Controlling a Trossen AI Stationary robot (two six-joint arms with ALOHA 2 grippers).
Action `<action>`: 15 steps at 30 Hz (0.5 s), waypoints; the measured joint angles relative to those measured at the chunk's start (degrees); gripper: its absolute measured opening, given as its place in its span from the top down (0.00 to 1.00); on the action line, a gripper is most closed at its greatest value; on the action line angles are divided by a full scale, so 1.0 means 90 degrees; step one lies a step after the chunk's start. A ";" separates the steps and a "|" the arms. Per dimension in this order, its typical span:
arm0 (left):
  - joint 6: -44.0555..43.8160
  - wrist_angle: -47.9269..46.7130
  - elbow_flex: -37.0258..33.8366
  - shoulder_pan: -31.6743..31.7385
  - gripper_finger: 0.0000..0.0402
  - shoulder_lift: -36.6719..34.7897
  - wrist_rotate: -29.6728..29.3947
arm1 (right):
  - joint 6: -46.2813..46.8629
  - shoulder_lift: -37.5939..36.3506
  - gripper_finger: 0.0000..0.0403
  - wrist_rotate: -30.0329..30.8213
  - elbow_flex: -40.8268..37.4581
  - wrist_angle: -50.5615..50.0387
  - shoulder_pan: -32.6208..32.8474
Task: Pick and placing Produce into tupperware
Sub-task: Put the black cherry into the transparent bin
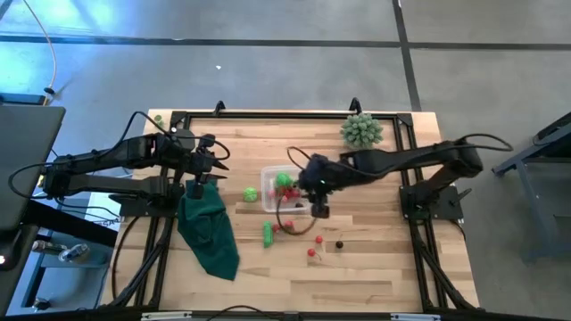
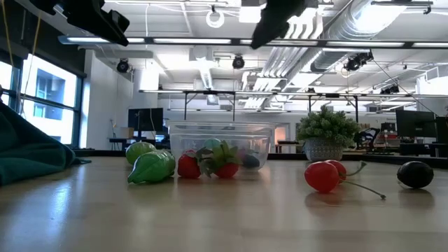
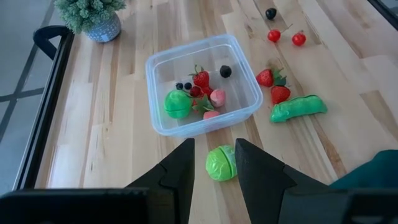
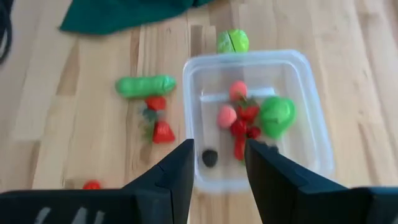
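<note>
The clear tupperware sits mid-table and holds a green piece, strawberries, a pink piece and dark berries. My right gripper hovers open over its right part, well above the rim. My left gripper is open, raised above the table to the container's left; a round green piece lies on the wood below and beyond it. A green pod, strawberries, cherries and a dark fruit rest on the table near the container.
A dark green cloth is heaped on the table's left, below my left arm. A pale green potted plant stands at the far right corner. A black frame edges the table. Bare wood stretches along the near side.
</note>
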 joint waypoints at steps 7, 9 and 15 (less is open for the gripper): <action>-0.0001 0.0001 -0.0001 0.0000 0.74 -0.0001 -0.0001 | 0.0756 -0.0337 0.67 0.0845 -0.0046 -0.0995 0.0842; -0.0001 0.0000 -0.0001 0.0000 0.74 0.0001 -0.0001 | 0.1109 -0.0479 0.67 0.1000 -0.0381 -0.0850 0.1079; -0.0002 0.0000 -0.0002 0.0000 0.74 -0.0001 -0.0001 | 0.2444 -0.1340 0.67 0.1048 -0.2663 0.1398 0.1760</action>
